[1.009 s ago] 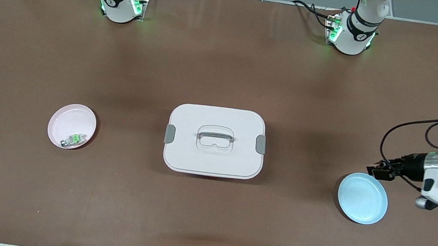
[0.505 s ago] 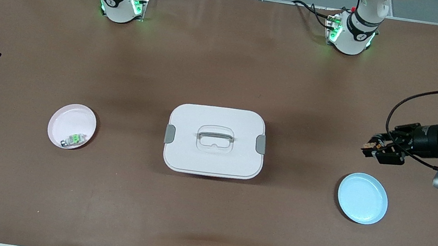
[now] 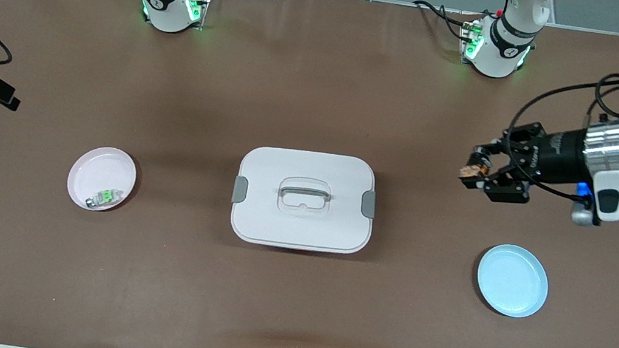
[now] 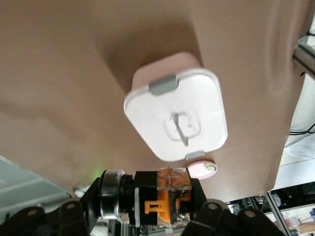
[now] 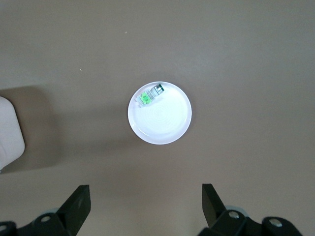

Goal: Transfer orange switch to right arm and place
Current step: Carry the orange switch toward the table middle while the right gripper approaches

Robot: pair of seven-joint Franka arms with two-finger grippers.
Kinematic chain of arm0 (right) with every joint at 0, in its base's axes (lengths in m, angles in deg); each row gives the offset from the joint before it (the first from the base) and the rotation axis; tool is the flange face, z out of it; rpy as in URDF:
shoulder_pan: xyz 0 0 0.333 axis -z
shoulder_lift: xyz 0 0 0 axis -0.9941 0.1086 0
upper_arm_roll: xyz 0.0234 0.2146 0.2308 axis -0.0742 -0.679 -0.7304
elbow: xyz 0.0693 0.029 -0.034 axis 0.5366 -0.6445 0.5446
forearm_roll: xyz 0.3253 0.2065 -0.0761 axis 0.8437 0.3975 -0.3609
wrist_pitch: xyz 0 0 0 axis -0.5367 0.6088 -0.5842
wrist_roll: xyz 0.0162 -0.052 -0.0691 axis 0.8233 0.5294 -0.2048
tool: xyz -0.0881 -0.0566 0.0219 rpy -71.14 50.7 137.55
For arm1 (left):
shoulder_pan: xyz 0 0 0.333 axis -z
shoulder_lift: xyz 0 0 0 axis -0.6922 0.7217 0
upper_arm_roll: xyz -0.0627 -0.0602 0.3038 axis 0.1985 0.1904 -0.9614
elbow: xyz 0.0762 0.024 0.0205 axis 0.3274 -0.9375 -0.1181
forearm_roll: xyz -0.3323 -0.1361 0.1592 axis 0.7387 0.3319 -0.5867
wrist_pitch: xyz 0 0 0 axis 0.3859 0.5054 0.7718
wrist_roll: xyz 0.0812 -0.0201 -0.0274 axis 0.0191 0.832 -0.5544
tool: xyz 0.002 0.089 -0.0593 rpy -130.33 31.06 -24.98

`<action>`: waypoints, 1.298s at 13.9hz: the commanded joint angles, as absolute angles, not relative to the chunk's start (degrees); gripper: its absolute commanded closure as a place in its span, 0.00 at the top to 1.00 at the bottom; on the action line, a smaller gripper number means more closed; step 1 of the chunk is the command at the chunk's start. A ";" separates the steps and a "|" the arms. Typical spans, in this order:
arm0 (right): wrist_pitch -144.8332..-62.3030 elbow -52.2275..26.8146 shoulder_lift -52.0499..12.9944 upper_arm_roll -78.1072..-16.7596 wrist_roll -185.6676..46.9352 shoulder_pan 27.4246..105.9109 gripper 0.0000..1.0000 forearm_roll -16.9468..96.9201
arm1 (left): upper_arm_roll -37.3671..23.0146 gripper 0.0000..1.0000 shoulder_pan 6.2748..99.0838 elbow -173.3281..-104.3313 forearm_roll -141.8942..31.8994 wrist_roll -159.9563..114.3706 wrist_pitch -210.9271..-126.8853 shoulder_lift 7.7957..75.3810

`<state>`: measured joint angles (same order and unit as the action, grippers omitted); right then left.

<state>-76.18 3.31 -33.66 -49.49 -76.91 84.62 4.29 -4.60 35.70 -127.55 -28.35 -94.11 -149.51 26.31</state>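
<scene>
Orange switch (image 3: 467, 172) sits clamped in left gripper (image 3: 477, 169), in the air between white lidded box (image 3: 304, 199) and blue plate (image 3: 512, 280); looks light, rigid, slick plastic, so take the exposed body; right gripper (image 5: 145, 196) gapes over pink plate (image 5: 159, 112), seen at left edge in front view; only left wrist view shows orange face.

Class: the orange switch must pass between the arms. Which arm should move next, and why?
Probably the left. Its left gripper is shut on the orange switch in the air, near the blue plate. The right gripper hangs open over the pink plate, holding nothing.
</scene>
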 commanded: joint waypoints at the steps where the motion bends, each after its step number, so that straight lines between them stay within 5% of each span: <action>1: -76.19 3.79 -31.13 -49.72 -76.25 84.91 1.00 4.55 | -1.61 0.43 37.55 -125.87 -27.51 -104.28 -152.09 27.74; 6: -75.22 3.43 -30.69 -49.89 -77.12 81.58 1.00 6.72 | -1.42 0.44 47.30 -125.87 -27.86 -119.68 -163.07 28.44; 18: -77.59 -3.85 -37.09 -49.81 -88.81 75.07 1.00 39.24 | -1.68 0.44 66.91 -125.87 -37.34 -137.18 -183.84 34.24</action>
